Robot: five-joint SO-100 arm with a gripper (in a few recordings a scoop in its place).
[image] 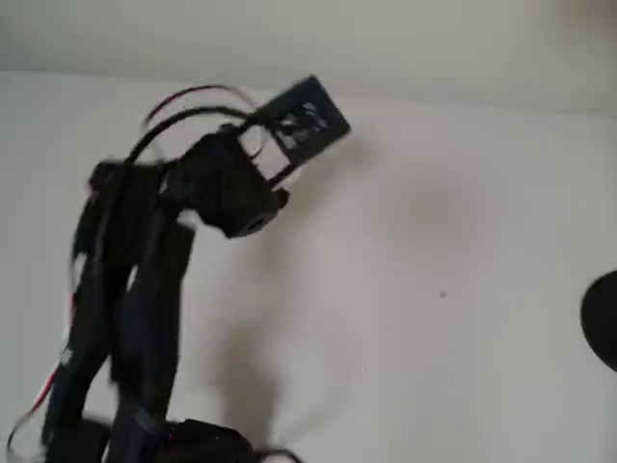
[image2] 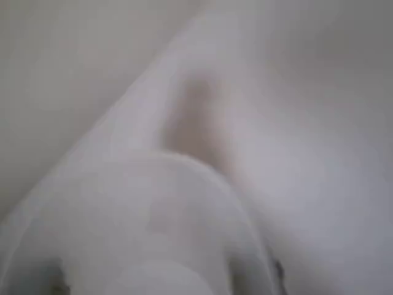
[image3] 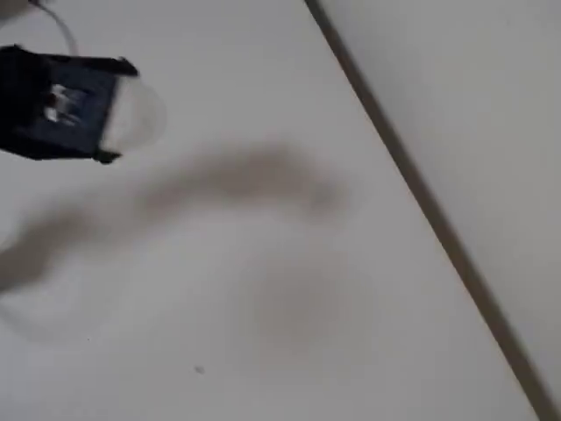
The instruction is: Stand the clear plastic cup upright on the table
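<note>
While raised over table (image3: 289,263) | 1 hand (image3: 123,110) apparently grips 1 clear plastic cup (image3: 140,114)

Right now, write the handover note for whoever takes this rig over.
Gripper: raised above the table, shut on the clear plastic cup, which sticks out sideways from the black head in the fixed view.
Cup fills the lower wrist view, blurred.
Done: cup picked up.
Left: turn it upright, set it on the table, release.
Dark round object sits at the overhead view's right edge.
</note>
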